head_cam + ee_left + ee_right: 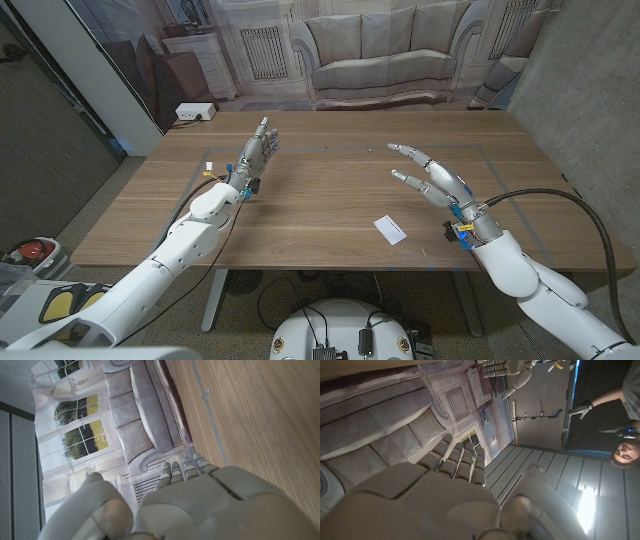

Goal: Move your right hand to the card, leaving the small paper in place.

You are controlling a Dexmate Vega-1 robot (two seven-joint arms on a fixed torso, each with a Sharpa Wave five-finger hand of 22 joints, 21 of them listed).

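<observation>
Two robot hands were raised over the wooden table [330, 195], neither holding anything. The right hand [432, 178] hovered above the right half of the table with its fingers [405, 151] spread and stretched toward the middle, released and free of any object. One small white card [390, 230] lay flat on the wood near the front edge, just below and a little to the left of that hand in the head view, apart from it and untouched. The left hand [255, 152] stood upright over the left half of the table, fingers straight and close together, pointing toward the far edge, also released. In the left wrist view, the back of the left hand [200, 505] showed against a printed backdrop of a sofa and windows. In the right wrist view, the right hand [440, 495] appeared against the same backdrop, and a person's gloved hand [580, 409] showed at the edge of the room. On the table's far left corner sat a white power strip [195, 112].
</observation>
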